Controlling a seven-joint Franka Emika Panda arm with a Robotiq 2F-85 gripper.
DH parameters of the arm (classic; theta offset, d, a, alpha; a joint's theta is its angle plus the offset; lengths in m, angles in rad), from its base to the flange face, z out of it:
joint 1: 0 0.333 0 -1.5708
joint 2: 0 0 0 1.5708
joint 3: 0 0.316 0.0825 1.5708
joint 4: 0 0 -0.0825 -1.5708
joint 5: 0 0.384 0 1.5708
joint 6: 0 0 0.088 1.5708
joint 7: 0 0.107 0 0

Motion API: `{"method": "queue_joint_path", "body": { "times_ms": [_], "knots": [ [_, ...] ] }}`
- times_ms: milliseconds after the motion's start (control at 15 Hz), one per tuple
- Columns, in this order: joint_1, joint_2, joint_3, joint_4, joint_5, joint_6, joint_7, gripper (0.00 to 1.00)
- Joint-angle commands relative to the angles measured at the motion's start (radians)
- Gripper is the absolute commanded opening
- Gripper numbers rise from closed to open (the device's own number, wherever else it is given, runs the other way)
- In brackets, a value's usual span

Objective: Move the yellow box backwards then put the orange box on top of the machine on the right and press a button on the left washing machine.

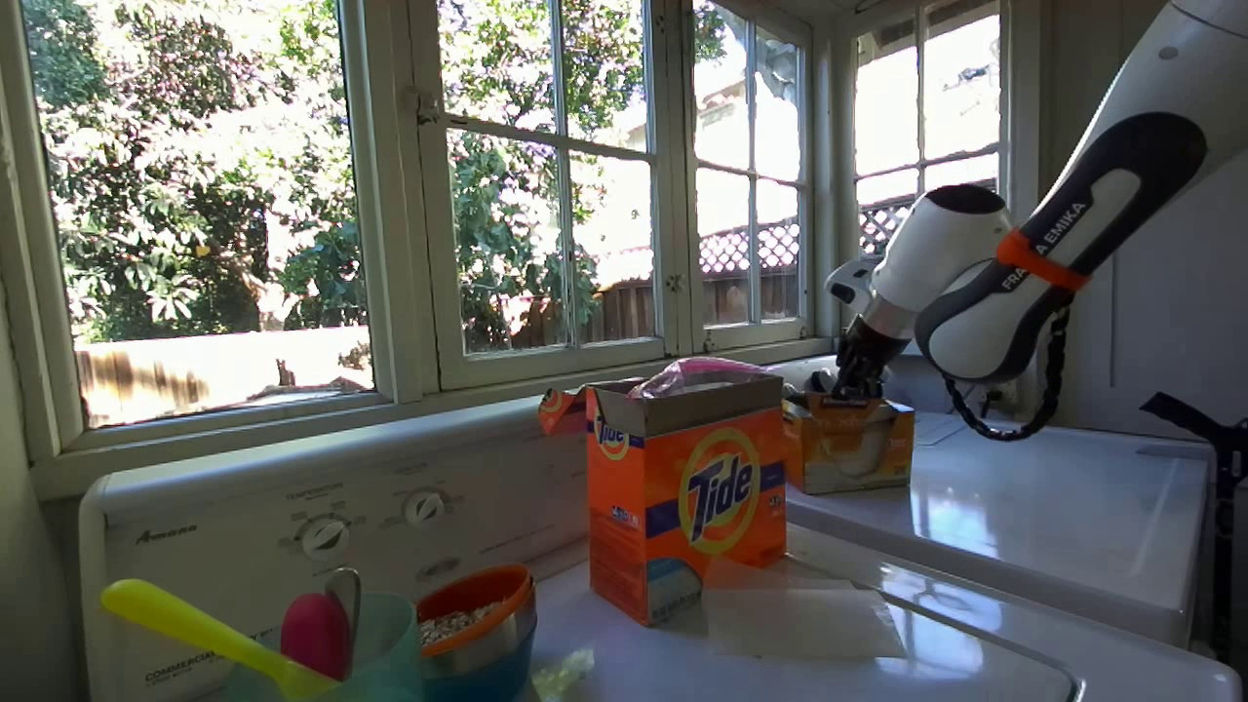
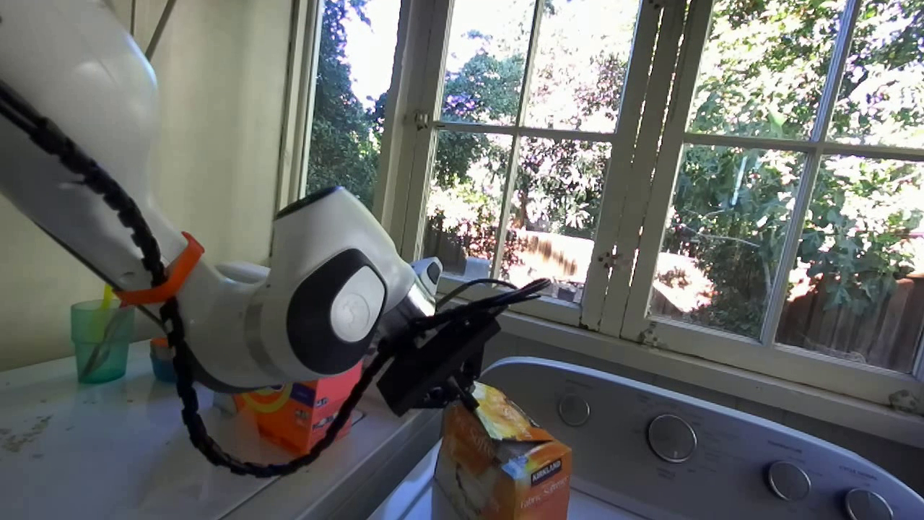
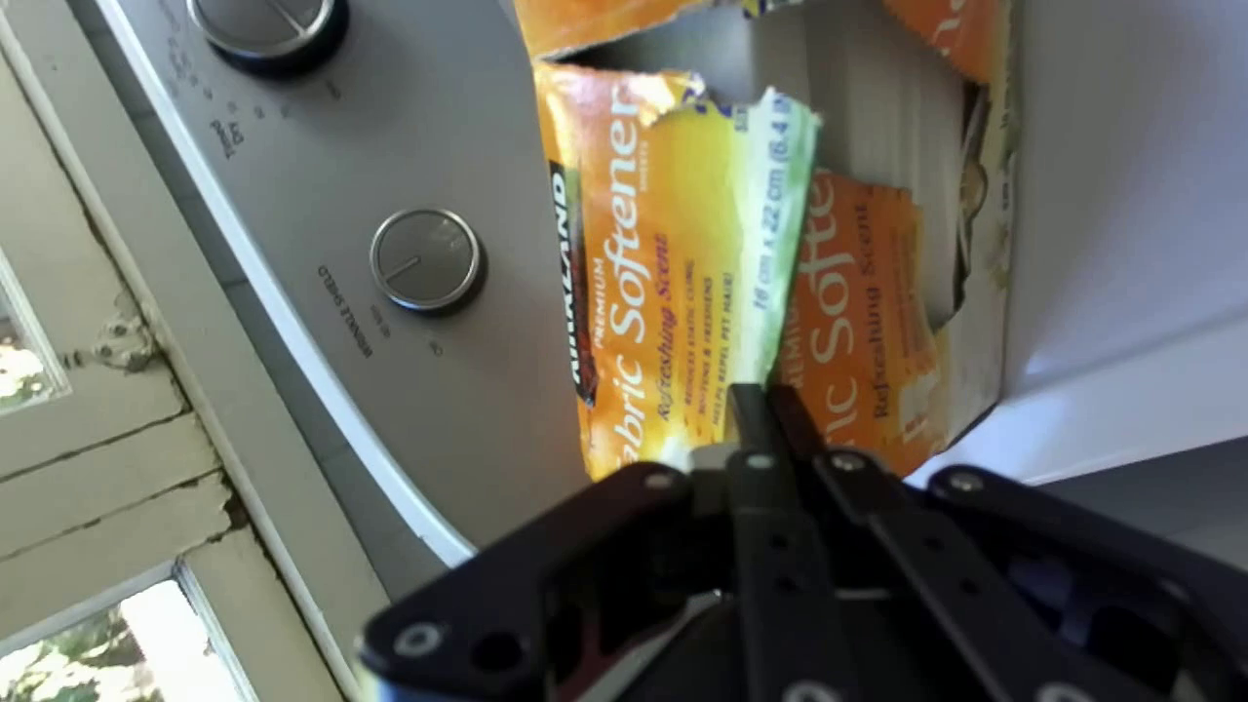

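The yellow box [image 2: 498, 462] is parked on the right machine [image 1: 1053, 517], its left top edge right at the claw [image 3: 770, 398] and the bulk off to the right; claw's clenched, whether any cardboard's pinched can't be told, a far-side shove's probably needed

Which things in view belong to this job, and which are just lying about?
Part of the job:
yellow box
orange Tide box, on the left washing machine
machine on the right, under the yellow box
hand, at the yellow box's top

Just lying about:
teal cup holding a yellow-green utensil and a pink item
orange-rimmed container, near the cup
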Motion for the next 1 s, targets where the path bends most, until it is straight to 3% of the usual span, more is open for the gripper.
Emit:
{"method": "queue_joint_path", "body": {
  "times_ms": [0,67,333,400,667,933],
  "knots": [
    [-0.032,0.092,0.022,0.054,-0.054,0.167,-0.09,0.01],
    [0.0,0.033,-0.009,0.004,-0.015,0.09,-0.046,0.01],
    [-0.001,0.042,-0.013,0.007,-0.015,0.103,-0.05,0.01],
    [0.007,0.062,-0.042,0.023,-0.031,0.179,-0.056,0.01],
    [-0.018,0.119,-0.047,0.052,-0.093,0.397,-0.131,0.01],
    [-0.075,0.176,-0.003,0.088,-0.159,0.546,-0.197,0.01]
  ]
}}
